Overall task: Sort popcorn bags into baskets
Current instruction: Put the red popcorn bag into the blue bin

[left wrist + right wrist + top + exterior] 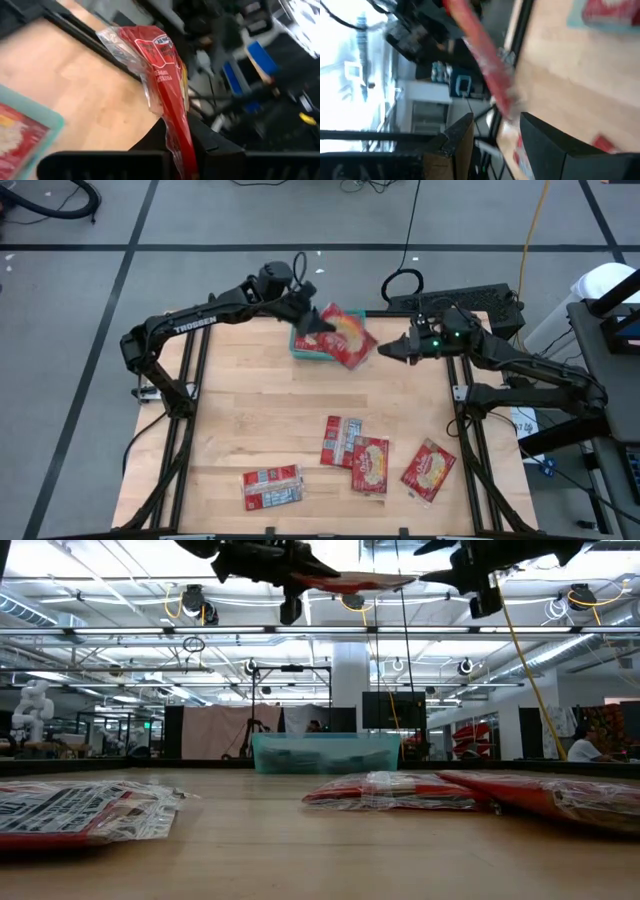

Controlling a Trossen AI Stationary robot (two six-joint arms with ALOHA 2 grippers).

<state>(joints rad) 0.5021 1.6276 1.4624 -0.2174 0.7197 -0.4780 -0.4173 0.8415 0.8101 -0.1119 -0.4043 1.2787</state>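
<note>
My left gripper is shut on a red popcorn bag high above the teal basket at the table's far edge. In the low view this bag hangs about level between the two grippers. My right gripper is open at the bag's free end, one finger on either side. Another red bag lies inside the basket. Several more bags lie flat on the near half of the table, among them a white-backed one. My left gripper pinches the held bag by its near end between its two fingers. It comes about level from the table's left. The bag sticks out away from the fingers toward my right gripper, lifted clear above the basket. My right gripper: I cannot tell whether its fingers touch the bag's free end.
Three red bags lie at the near right. A dark device stands beyond the far right corner. Bare wood lies in the table's middle and left. The black frame rails run along both sides.
</note>
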